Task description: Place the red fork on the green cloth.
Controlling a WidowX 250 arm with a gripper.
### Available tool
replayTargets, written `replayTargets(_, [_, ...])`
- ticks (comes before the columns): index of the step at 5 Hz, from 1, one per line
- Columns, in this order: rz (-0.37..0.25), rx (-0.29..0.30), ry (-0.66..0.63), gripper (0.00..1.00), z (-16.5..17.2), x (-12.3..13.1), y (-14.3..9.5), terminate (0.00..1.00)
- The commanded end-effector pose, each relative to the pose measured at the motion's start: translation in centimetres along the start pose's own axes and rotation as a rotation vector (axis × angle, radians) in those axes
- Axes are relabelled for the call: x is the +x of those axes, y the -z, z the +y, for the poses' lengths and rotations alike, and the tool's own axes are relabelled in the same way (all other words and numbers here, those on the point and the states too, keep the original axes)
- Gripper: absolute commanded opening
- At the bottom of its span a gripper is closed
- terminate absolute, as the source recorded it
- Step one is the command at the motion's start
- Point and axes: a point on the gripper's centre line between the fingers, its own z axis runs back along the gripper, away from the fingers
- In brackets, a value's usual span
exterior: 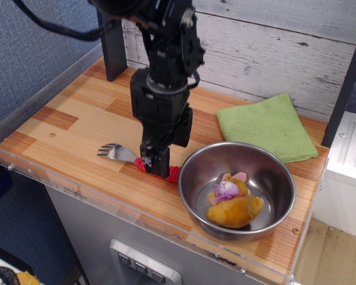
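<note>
The red fork (173, 173) lies on the wooden table, its silver head (111, 152) pointing left and its red handle running right toward the steel bowl. My gripper (155, 164) is coming down just above the middle of the handle. Its dark fingers (161, 161) hide that part, and the jaws look open. The fork rests on the table. The green cloth (267, 126) lies flat at the back right, behind the bowl, with nothing on it.
A steel bowl (193, 163) with an orange plush toy (234, 205) stands at the front right, touching the end of the fork's handle. A dark post (111, 35) stands at the back left. A clear rim (77, 191) runs along the table's front edge.
</note>
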Motion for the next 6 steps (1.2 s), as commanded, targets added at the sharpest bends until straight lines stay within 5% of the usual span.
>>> replayTargets(1, [-0.017, 0.0, -0.001, 1.0, -0.2, -0.1, 1.8, 0.0])
replayTargets(2, [-0.01, 0.007, 0.01, 1.0, -0.4, -0.9, 2.5, 0.0])
replayTargets(3, [-0.002, 0.015, 0.026, 0.0, -0.1, -1.3, 3.6, 0.0])
replayTargets(6, [-0.025, -0.016, 0.032, 0.0, -0.3, -1.0, 2.5, 0.0])
